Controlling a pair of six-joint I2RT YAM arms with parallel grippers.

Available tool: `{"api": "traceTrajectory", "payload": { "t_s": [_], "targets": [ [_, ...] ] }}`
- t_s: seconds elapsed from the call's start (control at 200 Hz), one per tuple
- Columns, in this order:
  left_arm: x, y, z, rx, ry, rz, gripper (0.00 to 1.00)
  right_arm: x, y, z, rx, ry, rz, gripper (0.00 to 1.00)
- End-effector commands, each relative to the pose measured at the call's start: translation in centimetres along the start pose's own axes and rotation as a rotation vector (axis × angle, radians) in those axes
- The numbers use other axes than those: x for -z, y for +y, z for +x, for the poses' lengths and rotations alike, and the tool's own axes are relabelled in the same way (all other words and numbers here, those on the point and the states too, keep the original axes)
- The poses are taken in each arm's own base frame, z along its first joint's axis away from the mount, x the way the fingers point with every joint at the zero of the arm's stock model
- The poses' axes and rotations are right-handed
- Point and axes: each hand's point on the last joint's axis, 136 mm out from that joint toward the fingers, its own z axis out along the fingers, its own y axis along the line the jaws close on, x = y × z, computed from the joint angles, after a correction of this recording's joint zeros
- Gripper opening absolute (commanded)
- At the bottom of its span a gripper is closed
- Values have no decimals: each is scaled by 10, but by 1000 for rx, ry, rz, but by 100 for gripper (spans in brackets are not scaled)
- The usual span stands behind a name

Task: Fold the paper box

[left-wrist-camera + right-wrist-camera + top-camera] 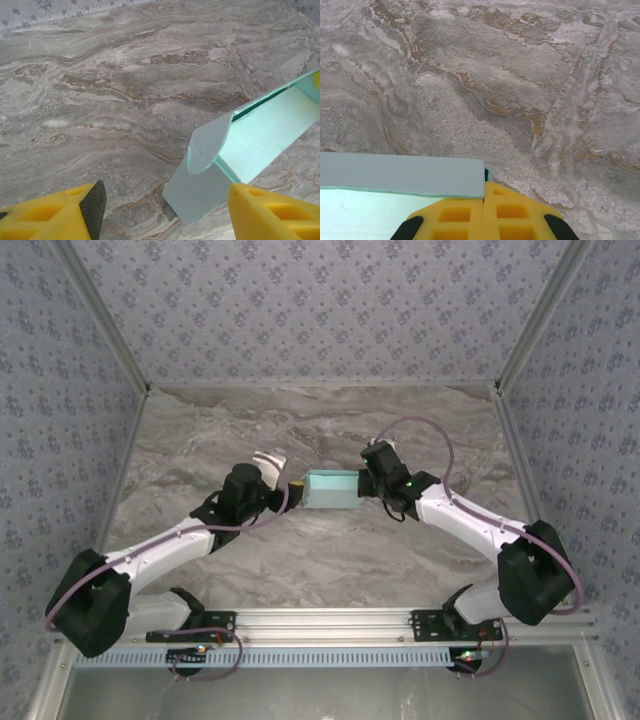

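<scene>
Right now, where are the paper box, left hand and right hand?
paper box (328,488), top view, middle of its upper face.
left hand (165,205), left wrist view, gap between its yellow fingers.
right hand (484,202), right wrist view, seam between its closed fingers.

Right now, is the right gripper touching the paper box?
Touching. Right wrist view: the right gripper is shut on the paper box, whose wall runs into the seam between its fingers.

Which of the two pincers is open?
The left pincer: its yellow fingers stand apart beside the paper box, while those of the right pincer press together.
</scene>
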Motion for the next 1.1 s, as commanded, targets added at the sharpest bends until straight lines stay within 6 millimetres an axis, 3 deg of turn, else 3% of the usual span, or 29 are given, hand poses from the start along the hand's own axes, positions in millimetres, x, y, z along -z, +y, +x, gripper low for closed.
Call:
{"api": "traceTrajectory", "payload": {
  "t_s": [0.0, 0.205, 0.39, 0.465, 0.64, 0.869, 1.094],
  "targets": [
    [-7, -16, -32, -66, -81, 54, 68, 9, -16, 2, -15, 5, 87, 0],
    [-33, -33, -39, -171, -57, 130, 68, 9, -16, 1, -10, 2, 104, 0],
    [-63, -39, -26, -208, 43, 170, 36, 7, -17, 2, -10, 10, 111, 0],
    [-64, -41, -27, -208, 47, 177, 25, 8, -18, 2, -16, 8, 113, 0],
    [-58, -43, -35, -188, 44, 188, 25, 10, -18, -1, -24, -2, 114, 0],
    [-62, -45, -36, -90, 83, 190, 2, 11, -16, -5, -29, -22, 127, 0],
    [-63, -47, -50, 59, 75, 186, 0, 13, -12, -2, -30, -37, 147, 0]
  ]
}}
